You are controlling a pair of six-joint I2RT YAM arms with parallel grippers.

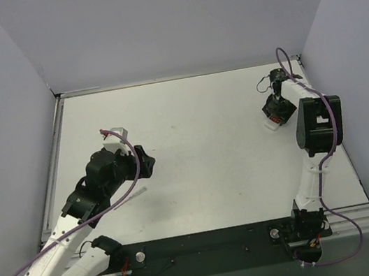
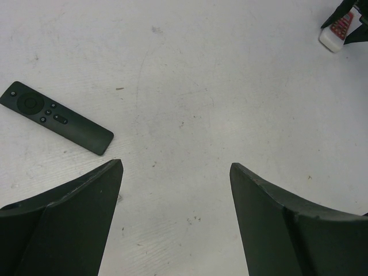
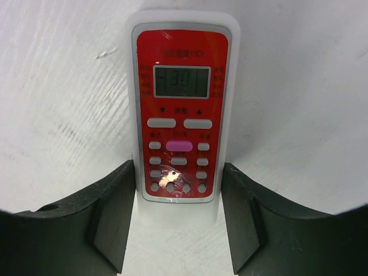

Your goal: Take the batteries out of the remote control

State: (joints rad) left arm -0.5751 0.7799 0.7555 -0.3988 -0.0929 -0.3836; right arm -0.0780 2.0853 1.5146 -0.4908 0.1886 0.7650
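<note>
My right fingers straddled the lower end of the red-faced remote, long axis straight up-frame between them, couldn't tell if clamped; left fingers wide.

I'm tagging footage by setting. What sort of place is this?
Probably a robotics lab test cell, not a home: a white table boxed in by plain pale panels, two robot arms bolted to a rail at its edge, and a red-and-white remote as the prop.
</note>
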